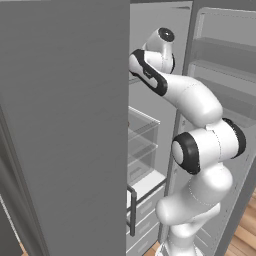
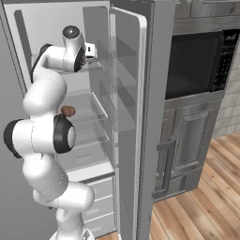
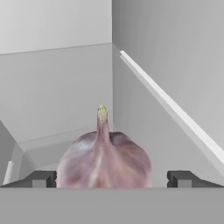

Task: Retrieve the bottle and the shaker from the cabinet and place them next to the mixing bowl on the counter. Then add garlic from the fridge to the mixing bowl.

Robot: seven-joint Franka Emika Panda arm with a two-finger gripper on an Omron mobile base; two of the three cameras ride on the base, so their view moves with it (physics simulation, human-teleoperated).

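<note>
In the hand view, the left fingertip stands just clear of the garlic, with a thin gap between pad and skin. The bulb sits between the two tips, pinkish-white with purple veins, its stalk pointing up toward the pale inner walls of the fridge. To its right a wider gap separates it from the other fingertip. The gripper is spread fully wide, straddling the bulb without clasping it; neither pad is seen pressing on it.

From the left base camera, the arm reaches into the open fridge past its grey door. In the right base view, a small brown item lies on a clear shelf lower down, beside the arm.
</note>
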